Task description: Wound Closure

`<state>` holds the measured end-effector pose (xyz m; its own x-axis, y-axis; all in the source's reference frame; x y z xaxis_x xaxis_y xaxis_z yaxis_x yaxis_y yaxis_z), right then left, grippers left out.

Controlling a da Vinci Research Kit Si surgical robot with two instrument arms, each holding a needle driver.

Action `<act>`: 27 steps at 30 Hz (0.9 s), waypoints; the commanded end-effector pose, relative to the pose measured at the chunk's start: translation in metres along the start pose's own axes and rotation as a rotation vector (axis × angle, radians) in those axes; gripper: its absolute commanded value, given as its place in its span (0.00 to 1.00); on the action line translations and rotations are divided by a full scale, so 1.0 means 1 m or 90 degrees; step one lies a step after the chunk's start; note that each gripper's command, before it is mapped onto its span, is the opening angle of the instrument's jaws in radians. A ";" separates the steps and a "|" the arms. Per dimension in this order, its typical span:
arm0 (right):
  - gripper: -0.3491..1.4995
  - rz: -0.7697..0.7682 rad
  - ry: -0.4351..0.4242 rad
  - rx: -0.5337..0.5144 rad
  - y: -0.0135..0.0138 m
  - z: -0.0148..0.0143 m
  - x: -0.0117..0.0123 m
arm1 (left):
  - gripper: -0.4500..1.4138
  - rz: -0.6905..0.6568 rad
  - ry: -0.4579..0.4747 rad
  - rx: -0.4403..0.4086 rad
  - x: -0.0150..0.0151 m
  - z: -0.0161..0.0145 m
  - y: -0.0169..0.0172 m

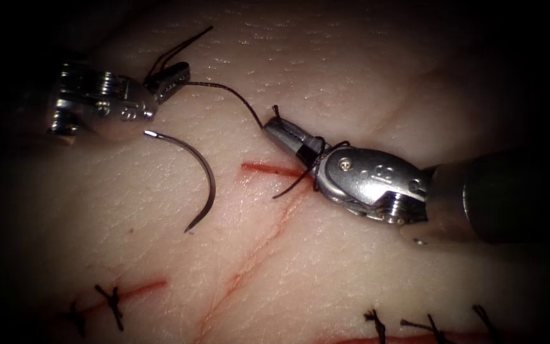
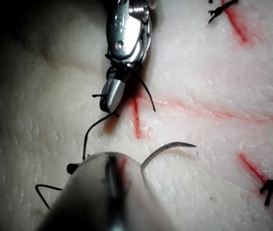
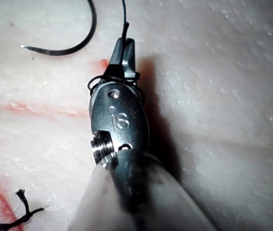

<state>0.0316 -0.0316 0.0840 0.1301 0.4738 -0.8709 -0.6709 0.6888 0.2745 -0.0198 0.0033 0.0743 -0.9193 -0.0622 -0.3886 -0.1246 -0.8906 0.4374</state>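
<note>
My left hand (image 1: 172,78) is clenched on the thread (image 1: 224,89), well up from the cut (image 1: 268,169) and off to its left. My right hand (image 1: 275,130) is clenched on the same thread at its tip, just above the cut's right end, and loops of thread are wound around its closed jaws. A short free tail (image 1: 291,185) hangs below that hand, across the cut.

The needle (image 1: 195,167) is held by neither hand. It lies free on the tissue (image 1: 351,76), not in it, left of the cut, just below my left hand and between my two hands.

The main risk, as I judge it, is the wraps: if my hands part unevenly or the thread goes slack, the loops could slide off my right hand's tip or snag on its joint. A hard pull could tear the thread through the cut's edge. The loose needle is the other hazard; the strand between my hands runs near it, and a tug could drag its point across the tissue.

Open room is above my right hand and beyond my left. Below both hands the finished stitches (image 1: 112,302) crowd the tissue's lower part, so I would keep clear of there.
</note>
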 end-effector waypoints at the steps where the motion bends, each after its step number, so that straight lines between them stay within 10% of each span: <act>1: 0.00 -0.001 -0.003 -0.004 -0.0006 -0.0003 -0.0012 | 0.00 -0.004 0.000 -0.003 0.0000 0.0011 -0.0003; 27: 0.00 -0.028 -0.020 0.054 -0.0054 -0.0030 -0.0041 | 0.00 -0.060 -0.048 0.034 0.0011 0.0148 -0.0136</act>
<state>0.0320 -0.0386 0.0843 0.1892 0.4538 -0.8708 -0.5913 0.7607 0.2679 -0.0244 0.0223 0.0798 -0.9297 0.0574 -0.3638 -0.2282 -0.8651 0.4467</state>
